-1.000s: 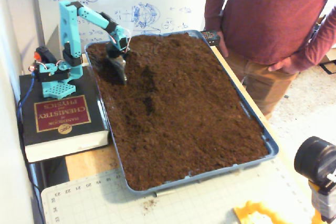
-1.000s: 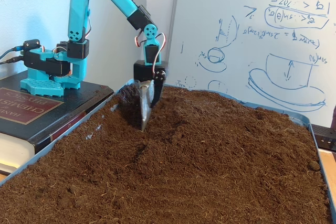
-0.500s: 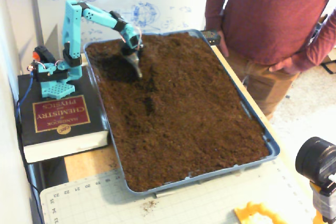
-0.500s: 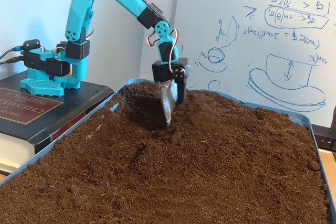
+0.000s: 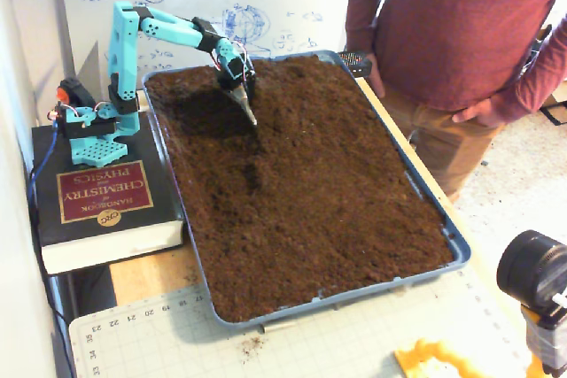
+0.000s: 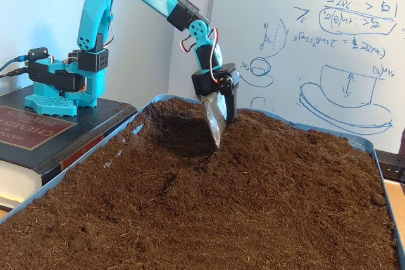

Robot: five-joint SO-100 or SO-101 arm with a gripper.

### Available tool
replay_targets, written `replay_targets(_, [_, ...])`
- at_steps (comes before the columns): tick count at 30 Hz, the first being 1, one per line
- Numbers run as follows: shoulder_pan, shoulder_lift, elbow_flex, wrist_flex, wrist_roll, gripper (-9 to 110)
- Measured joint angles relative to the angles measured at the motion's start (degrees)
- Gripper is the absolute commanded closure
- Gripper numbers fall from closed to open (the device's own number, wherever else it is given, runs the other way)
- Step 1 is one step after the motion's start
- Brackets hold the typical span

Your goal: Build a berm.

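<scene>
- Since a second ago, we see the turquoise arm's gripper [image 5: 245,104] [image 6: 218,121] swing rightward across the frame's upper left, its pointed metal scoop [image 5: 249,110] [image 6: 216,123] tip-down.
- We see its fingers closed on the scoop.
- Beside it lies the berm [image 5: 306,104] [image 6: 266,147], a rounded ridge of dark brown soil, in a blue tray [image 5: 461,250].

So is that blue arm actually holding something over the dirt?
Yes, a metal scoop sits at the gripper, gripped by its upper end, with its tip pointing down at the soil.
</scene>
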Motion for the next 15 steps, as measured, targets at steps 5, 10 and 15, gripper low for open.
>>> replay_targets(5, [0.00, 1.58, 0.00, 3.96, 0.00, 101])
replay_targets(10, [0.18, 9.93, 0.00, 16.96, 0.00, 101])
replay_targets(15, [1.76, 18.63, 0.00, 29.71, -5.36, 101])
